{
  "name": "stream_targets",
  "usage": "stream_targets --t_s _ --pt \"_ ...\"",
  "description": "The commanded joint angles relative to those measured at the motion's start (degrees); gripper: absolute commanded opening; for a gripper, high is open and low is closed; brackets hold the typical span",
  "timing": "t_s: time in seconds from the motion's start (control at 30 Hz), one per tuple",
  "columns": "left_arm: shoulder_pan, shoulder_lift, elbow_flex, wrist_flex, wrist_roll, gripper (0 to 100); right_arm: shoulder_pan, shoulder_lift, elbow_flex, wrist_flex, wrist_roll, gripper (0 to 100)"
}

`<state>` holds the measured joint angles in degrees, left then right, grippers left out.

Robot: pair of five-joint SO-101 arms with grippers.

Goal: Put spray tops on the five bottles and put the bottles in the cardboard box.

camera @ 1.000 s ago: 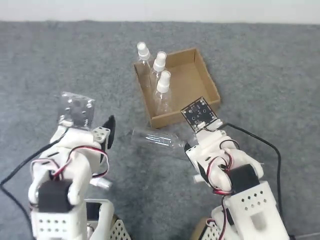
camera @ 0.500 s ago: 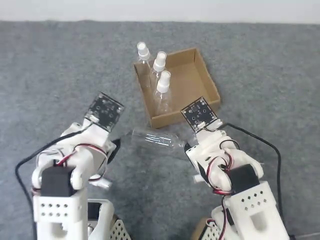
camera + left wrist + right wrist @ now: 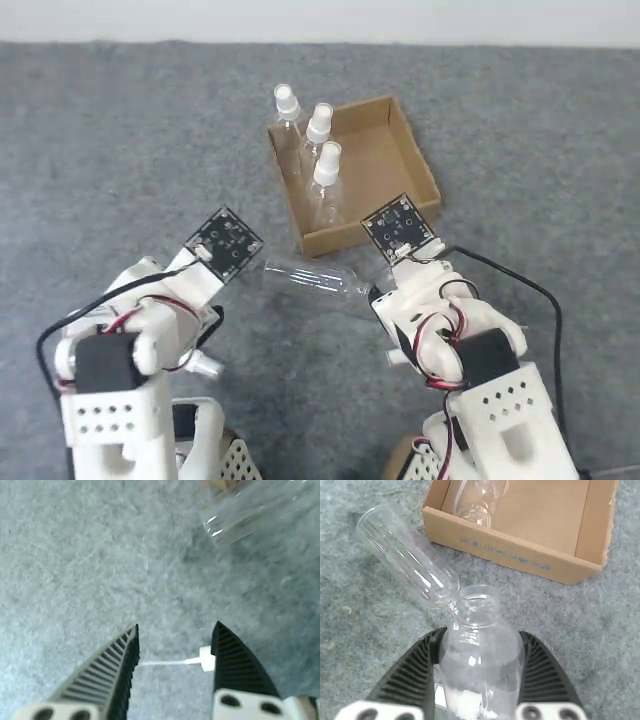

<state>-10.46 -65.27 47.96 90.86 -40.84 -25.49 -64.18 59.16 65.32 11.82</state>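
cardboard box (image 3: 385, 165) at the far middle of the desk (image 3: 520, 130), open on top. three clear bottles with white spray tops upright along the box wall nearer the left arm: one (image 3: 326, 172) nearest the arms, one (image 3: 318, 125) behind it, one (image 3: 287, 103) at the far corner; cannot tell whether that last one is inside the box or just outside it. rest of the box floor bare.

fourth bottle (image 3: 310, 277), without a top, lying on its side on the desk just in front of the box's near wall, between the two arms, its neck toward the right arm.

fifth bottle (image 3: 477, 605), neck open and uncapped, clamped by the body between both fingers of the right hand (image 3: 482, 632), mouth just beside the lying bottle's neck, box just beyond.

left hand (image 3: 176, 626) pointed down at the grey desk, fingers spread wide and gripping nothing. loose white spray top (image 3: 205, 659) with its thin tube lying on the desk between those fingers, close against one of them.
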Motion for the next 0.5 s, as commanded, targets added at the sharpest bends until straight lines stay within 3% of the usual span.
stream_targets --t_s 0.0,0.47 --pt "-4.1 1.0 -2.4 0.6 -4.7 21 0.2 -2.0 -0.5 -1.0 0.0 6.6" --pt "-6.5 1.0 6.6 0.6 -15.1 21 0.2 -1.8 -0.5 -1.0 0.0 6.6"
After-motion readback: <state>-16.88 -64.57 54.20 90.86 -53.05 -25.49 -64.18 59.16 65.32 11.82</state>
